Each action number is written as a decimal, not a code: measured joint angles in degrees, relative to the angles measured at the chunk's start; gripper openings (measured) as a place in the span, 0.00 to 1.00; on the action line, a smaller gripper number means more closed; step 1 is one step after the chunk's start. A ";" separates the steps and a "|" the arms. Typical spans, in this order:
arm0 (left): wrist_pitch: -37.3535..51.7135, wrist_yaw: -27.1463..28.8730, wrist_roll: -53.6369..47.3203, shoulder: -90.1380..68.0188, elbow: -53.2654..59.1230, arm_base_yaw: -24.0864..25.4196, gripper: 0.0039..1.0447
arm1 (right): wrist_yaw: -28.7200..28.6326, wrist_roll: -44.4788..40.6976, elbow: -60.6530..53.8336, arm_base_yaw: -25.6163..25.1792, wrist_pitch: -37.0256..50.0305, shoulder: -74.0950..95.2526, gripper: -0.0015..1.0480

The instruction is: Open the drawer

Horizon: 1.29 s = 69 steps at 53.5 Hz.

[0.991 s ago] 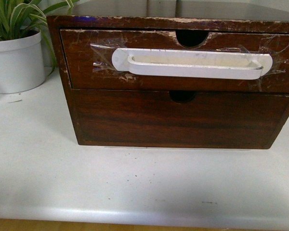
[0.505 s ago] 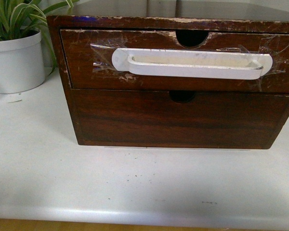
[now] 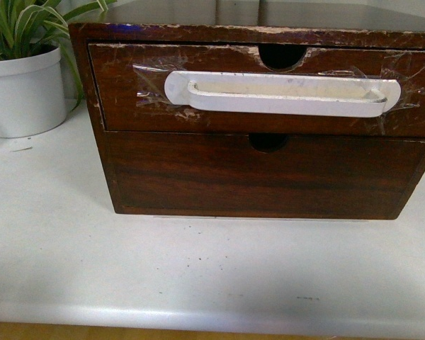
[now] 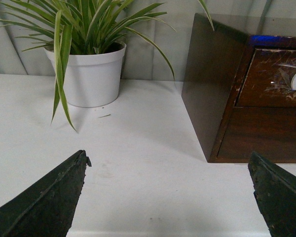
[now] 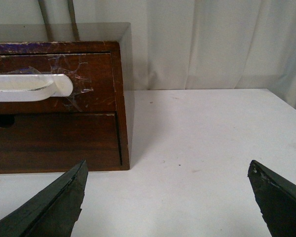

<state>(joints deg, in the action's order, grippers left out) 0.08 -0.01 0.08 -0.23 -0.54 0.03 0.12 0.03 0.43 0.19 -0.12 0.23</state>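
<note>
The drawer is the upper front of a dark scratched wooden chest. It is shut and carries a long white handle fixed with clear tape, with a half-round notch in its top edge. Neither gripper shows in the front view. My left gripper is open over the white table, left of the chest; the drawer's left end is visible there. My right gripper is open over the table off the chest's right corner; the handle's right end shows there.
A plain lower drawer front without a handle sits under the drawer. A white pot with a striped green plant stands left of the chest and also shows in the left wrist view. White table; pale curtain behind.
</note>
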 joint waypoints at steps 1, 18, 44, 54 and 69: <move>0.00 0.00 0.00 0.00 0.00 0.00 0.94 | 0.00 0.00 0.00 0.00 0.00 0.00 0.91; 0.00 0.00 0.00 0.00 0.00 0.00 0.94 | 0.00 0.00 0.00 0.00 0.00 0.00 0.91; 0.00 0.00 0.00 0.00 0.00 0.00 0.94 | 0.00 0.00 0.00 0.00 0.00 0.00 0.91; 0.00 0.00 0.00 0.00 0.00 0.00 0.94 | 0.00 0.00 0.00 0.00 0.00 0.00 0.91; 0.00 0.00 0.00 0.00 0.00 0.00 0.94 | 1.38 0.52 0.17 0.39 -0.79 0.39 0.91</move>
<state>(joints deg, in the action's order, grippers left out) 0.08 -0.01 0.08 -0.23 -0.54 0.03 1.50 0.56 0.60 0.58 -0.91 0.62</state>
